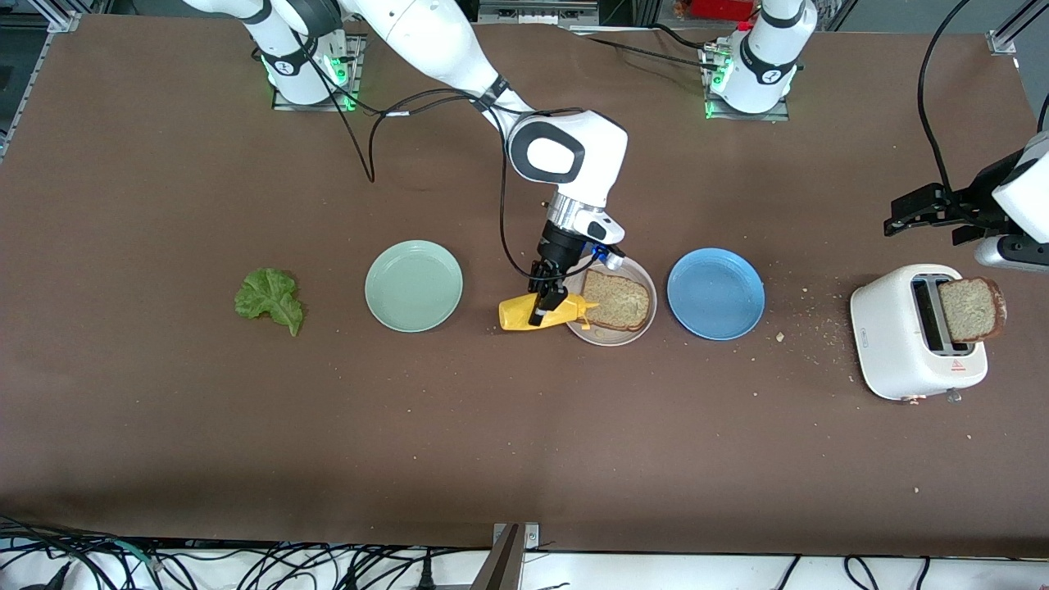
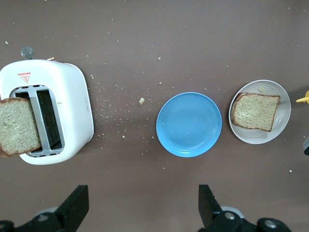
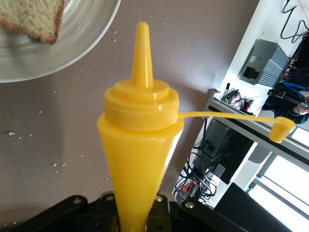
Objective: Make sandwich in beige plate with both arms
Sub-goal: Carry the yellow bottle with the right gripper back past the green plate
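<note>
One bread slice (image 1: 616, 301) (image 2: 255, 111) (image 3: 34, 17) lies flat on the beige plate (image 1: 602, 338) (image 2: 285, 111) (image 3: 82, 43). My right gripper (image 1: 545, 307) (image 3: 137, 212) is shut on a yellow squeeze bottle (image 1: 520, 314) (image 3: 140, 135). The bottle is held on its side with its cap hanging open and its nozzle at the plate's rim. A second slice (image 1: 971, 309) (image 2: 18, 126) sticks out of the white toaster (image 1: 897, 344) (image 2: 72, 106). The lettuce leaf (image 1: 270, 299) lies toward the right arm's end of the table. My left gripper (image 1: 901, 215) (image 2: 143, 208) hangs open and empty beside the toaster.
A blue plate (image 1: 715, 293) (image 2: 189, 124) sits between the beige plate and the toaster. A mint-green plate (image 1: 414, 286) sits between the bottle and the lettuce. Crumbs are scattered around the toaster.
</note>
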